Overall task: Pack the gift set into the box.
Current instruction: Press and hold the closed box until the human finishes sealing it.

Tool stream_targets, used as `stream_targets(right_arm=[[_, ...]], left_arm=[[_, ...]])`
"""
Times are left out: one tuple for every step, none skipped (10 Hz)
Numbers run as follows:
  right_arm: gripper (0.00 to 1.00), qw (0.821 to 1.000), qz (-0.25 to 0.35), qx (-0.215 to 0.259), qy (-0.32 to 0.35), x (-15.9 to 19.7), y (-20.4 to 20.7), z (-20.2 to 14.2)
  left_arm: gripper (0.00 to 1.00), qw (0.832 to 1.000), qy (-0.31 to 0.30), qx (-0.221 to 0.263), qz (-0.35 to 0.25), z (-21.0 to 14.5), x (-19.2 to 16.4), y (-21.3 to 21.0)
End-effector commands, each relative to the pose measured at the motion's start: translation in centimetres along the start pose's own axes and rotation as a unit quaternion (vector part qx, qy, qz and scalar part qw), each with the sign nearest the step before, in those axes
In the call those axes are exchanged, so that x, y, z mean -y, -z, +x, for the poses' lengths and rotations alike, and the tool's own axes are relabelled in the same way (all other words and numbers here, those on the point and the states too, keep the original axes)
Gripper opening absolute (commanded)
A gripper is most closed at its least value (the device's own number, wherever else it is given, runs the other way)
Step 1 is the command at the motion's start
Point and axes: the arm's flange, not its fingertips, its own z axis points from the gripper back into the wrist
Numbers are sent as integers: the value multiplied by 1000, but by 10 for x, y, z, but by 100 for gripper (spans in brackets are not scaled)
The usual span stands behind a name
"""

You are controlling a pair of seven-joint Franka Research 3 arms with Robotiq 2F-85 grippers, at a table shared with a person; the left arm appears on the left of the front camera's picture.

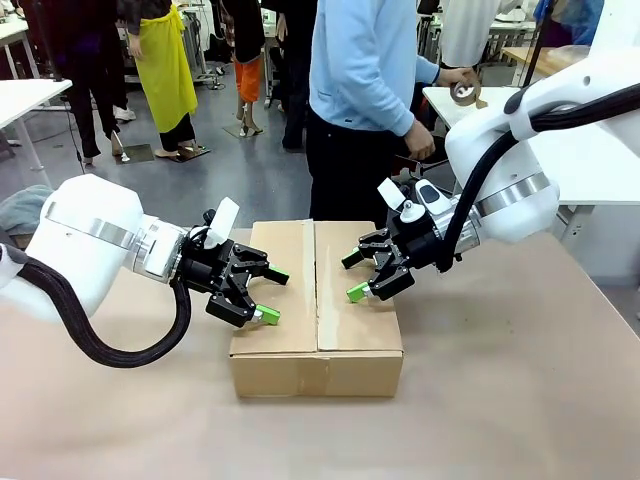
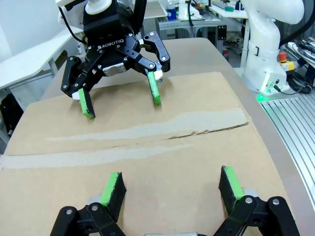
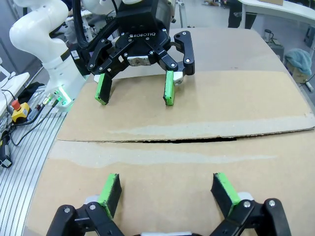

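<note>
The box [image 1: 318, 345] sits closed on the tabletop [image 1: 500, 380]. The left gripper [image 1: 273, 296] and right gripper [image 1: 353, 277] are over its flaps, both spread wide and empty.

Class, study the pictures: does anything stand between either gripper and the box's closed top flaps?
Nothing visible does. The left gripper and the right gripper, both open, sit directly over the box, one on each side of its centre seam, with bare cardboard beneath.
</note>
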Motion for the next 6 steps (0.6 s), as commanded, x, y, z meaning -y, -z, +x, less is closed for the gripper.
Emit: stream_targets(right_arm=[[100,1000,-2,-1,4,0,1,-3],[100,1000,-2,-1,4,0,1,-3],[100,1000,-2,-1,4,0,1,-3],[100,1000,-2,-1,4,0,1,-3],[100,1000,-2,-1,4,0,1,-3],[100,1000,-2,-1,4,0,1,-3]], left_arm=[[100,1000,2,-1,-7,-1,1,0],[100,1000,2,-1,-7,-1,1,0],[100,1000,2,-1,-7,-1,1,0],[100,1000,2,-1,-7,-1,1,0],[100,1000,2,-1,-7,-1,1,0],[100,1000,2,-1,-7,-1,1,0]])
